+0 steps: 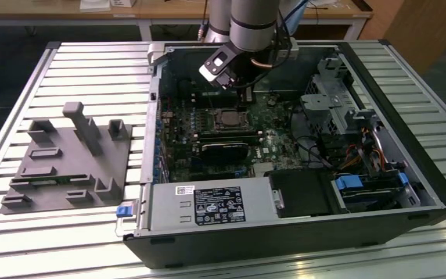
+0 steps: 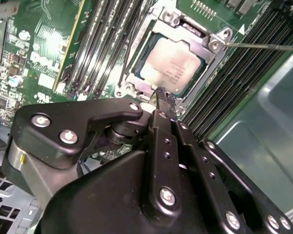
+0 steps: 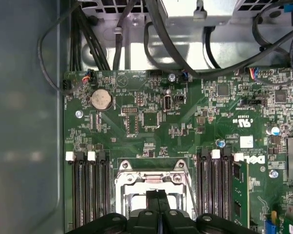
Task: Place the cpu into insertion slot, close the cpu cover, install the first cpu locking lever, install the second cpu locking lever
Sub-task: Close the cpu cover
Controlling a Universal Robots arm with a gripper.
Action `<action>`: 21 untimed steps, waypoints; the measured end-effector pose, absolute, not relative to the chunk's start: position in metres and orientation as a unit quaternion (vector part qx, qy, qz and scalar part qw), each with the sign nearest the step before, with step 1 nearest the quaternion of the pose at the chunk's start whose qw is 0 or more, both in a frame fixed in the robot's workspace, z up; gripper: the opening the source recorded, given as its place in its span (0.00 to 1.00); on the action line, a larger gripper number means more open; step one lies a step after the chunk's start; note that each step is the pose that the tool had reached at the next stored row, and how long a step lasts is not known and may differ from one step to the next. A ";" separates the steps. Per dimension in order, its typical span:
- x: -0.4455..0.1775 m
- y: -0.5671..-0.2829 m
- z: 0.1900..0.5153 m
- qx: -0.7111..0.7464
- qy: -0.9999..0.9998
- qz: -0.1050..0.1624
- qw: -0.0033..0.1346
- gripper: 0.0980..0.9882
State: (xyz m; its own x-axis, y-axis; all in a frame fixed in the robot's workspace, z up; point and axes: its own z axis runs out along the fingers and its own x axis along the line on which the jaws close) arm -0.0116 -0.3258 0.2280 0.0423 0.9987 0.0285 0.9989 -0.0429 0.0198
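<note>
Cpu (image 2: 170, 65) seated, cover (image 2: 138, 68) appears down. Tool (image 2: 161, 93), fingers together and empty, hovers beside it. Lever (image 2: 263, 47) step judged in hand, demanding precise contact.

Dull metal cpu (image 2: 173, 63), matt black claw (image 2: 164, 93).

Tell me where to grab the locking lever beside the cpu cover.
Grip the locking lever on its straight free stretch over the memory slots, away from the cpu cover. Probably come from above, jaws across it: it is a thin rod.
</note>
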 end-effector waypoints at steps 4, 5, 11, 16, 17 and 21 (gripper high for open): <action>-0.019 -0.326 0.227 -0.722 -0.692 -0.021 0.003 0.01; -0.020 -0.326 0.227 -0.722 -0.692 -0.022 0.003 0.01; -0.028 -0.326 0.225 -0.722 -0.692 -0.023 0.004 0.01; -0.033 -0.326 0.225 -0.722 -0.692 -0.023 0.004 0.01; -0.033 -0.326 0.225 -0.722 -0.692 -0.023 0.004 0.01; -0.034 -0.326 0.225 -0.721 -0.692 -0.023 0.004 0.01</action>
